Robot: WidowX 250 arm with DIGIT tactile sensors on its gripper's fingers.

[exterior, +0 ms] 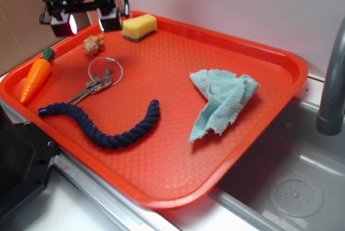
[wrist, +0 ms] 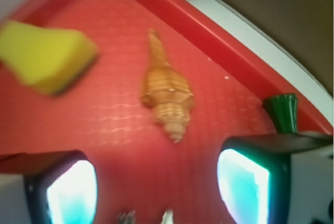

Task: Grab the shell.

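The tool (exterior: 87, 22) hangs with its jaws spread above the tray's (exterior: 280, 58) far left corner, poised over the shell (exterior: 94, 43) lying free there, beside the sponge (exterior: 139, 26).

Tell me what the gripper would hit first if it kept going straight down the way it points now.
Probably the shell. The wrist view shows it lying between the open gripper's fingers, nothing in between. Depth is unclear; the exterior view suggests the gripper hangs above it.

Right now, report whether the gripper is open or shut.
Open. The gripper shows both fingers set wide apart with bare tray between, hanging above the shell, holding nothing.
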